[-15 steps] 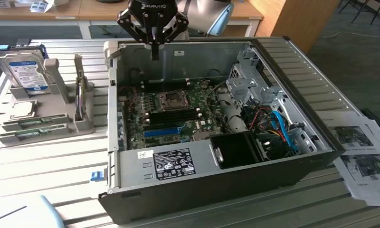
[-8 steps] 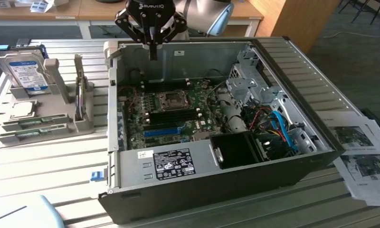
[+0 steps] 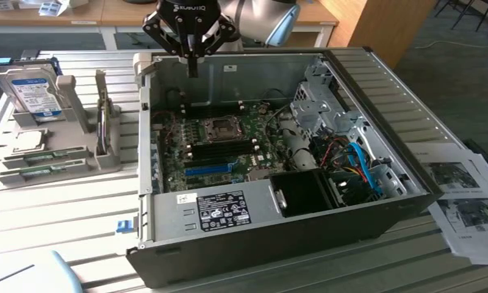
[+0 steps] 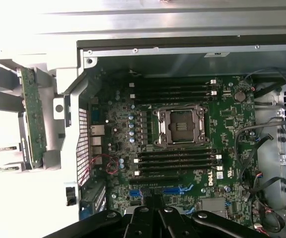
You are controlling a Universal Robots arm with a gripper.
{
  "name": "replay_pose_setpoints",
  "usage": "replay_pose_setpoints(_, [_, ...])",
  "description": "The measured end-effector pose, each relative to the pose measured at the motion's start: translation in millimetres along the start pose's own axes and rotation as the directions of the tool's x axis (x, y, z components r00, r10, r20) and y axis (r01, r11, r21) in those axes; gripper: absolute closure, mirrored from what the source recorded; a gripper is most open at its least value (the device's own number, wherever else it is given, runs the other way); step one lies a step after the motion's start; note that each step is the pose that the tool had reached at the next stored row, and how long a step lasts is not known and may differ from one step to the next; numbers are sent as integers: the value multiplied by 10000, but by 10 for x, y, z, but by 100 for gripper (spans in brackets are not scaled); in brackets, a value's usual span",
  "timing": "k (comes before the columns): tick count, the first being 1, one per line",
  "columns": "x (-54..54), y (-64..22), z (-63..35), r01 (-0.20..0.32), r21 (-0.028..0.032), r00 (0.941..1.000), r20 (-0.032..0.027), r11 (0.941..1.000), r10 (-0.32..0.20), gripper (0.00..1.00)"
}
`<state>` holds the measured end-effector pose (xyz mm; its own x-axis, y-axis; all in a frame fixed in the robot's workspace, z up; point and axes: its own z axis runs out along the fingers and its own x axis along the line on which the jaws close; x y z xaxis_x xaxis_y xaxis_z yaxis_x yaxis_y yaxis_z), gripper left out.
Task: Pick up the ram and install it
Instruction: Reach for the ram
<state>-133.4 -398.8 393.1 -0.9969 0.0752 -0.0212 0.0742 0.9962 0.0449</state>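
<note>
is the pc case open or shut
Open: the case has no side panel on, and the motherboard lies in plain view inside.

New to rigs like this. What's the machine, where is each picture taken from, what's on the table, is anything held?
It is one robot arm with a clamp-like end effector, shut and empty, above an open computer case. The exterior view comes from a camera off the arm; the wrist view looks down from the arm onto the motherboard. Beside the case, a grey holder carries a hard drive and ram sticks, not yet picked up. Printed papers lie at the exterior view's right.
</note>
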Motion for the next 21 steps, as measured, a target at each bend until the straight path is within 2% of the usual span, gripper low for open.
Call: replay_pose_setpoints(21, [200,-15,-4,0,0,10000,-1,10000,0,91])
